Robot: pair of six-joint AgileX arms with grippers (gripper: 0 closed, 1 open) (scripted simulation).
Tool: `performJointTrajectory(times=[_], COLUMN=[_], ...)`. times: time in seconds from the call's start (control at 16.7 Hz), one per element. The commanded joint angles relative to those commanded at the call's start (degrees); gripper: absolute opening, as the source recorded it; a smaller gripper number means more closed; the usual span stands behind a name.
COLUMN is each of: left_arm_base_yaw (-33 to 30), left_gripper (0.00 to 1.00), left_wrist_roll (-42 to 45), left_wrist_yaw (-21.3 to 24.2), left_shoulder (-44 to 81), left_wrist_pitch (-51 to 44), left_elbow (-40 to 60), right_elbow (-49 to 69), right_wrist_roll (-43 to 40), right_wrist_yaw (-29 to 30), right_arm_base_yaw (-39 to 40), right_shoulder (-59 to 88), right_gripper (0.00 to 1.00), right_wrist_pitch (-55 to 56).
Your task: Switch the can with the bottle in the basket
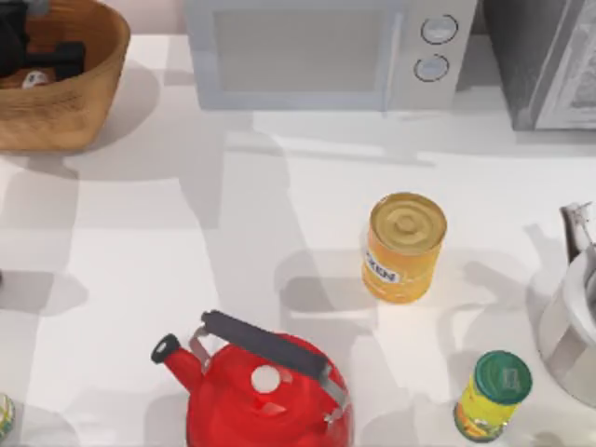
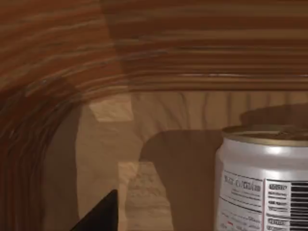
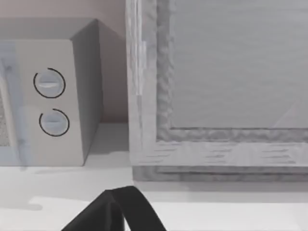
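The wicker basket stands at the table's back left corner. My left gripper reaches down inside it, a dark shape over the basket floor. The left wrist view looks along the ribbed inner wall of the basket. There the small can stands upright on the basket floor, with a pale gold top and a white label. A dark part of my left gripper sits apart from the can, not touching it. From above the can is a pale spot beside the gripper. The bottle is out of view.
A microwave lines the back edge, with a grey appliance to its right. A large yellow can stands centre right, a red kettle at the front, a green-lidded tin and a silver kettle at the right. My right gripper faces the grey appliance.
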Motion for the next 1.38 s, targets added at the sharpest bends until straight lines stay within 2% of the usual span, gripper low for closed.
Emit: performJointTrajectory(times=[0.3,1.08,1.38], left_arm_base_yaw=[-0.10,-0.10,-0.10], left_gripper=[1.00,0.02,0.00], left_wrist_roll=[-0.08,-0.08,-0.08], left_wrist_yaw=[-0.01,-0.01,-0.01], left_shoulder=[1.39,1.39,1.39], left_wrist_pitch=[1.56,1.56,1.56], left_elbow=[-0.16,-0.16,-0.16], right_elbow=[0.00,0.00,0.00], right_wrist_roll=[0.00,0.00,0.00], right_wrist_yaw=[0.00,0.00,0.00], right_arm_base_yaw=[0.00,0.00,0.00], right_shoulder=[0.00,0.00,0.00], right_gripper=[1.00,1.00,1.00], right_wrist_pitch=[0.00,0.00,0.00])
